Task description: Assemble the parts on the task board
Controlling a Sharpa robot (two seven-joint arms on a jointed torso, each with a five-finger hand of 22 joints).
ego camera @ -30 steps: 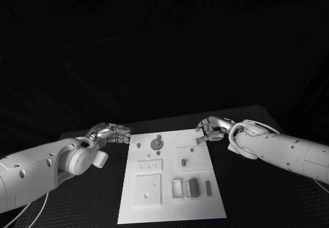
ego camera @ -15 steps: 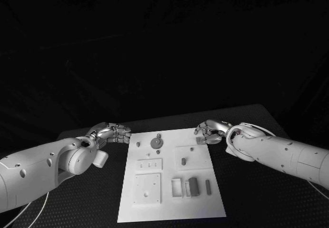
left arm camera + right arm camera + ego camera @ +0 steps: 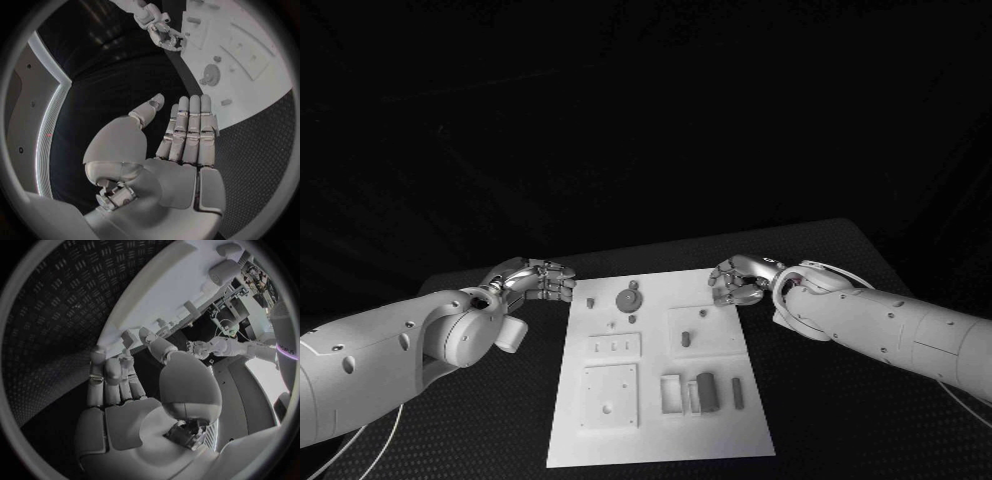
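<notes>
Right silver many-fingered hand [image 3: 741, 279] sits at the far right corner of the flat white rectangular task board [image 3: 726, 420], fingers [image 3: 110, 375] bent and curled toward the thumb over the board edge. Can't tell if anything's pinched there; nothing visible in the palm. Left silver hand [image 3: 540, 279] rests off the board's left edge on the black textured tabletop [image 3: 473, 420], fingers [image 3: 190, 125] flat and released, holding nothing.

Small grey parts: round disc [image 3: 630, 298] just past the left fingers toward the board middle, small oval peg [image 3: 685, 341] and upright blocks [image 3: 705, 391] nearer the robot than the right fingers.

Likely step: right hand going for a part. Advice: bring fingers down over one part only, pinch its sides, keep the board from sliding.
</notes>
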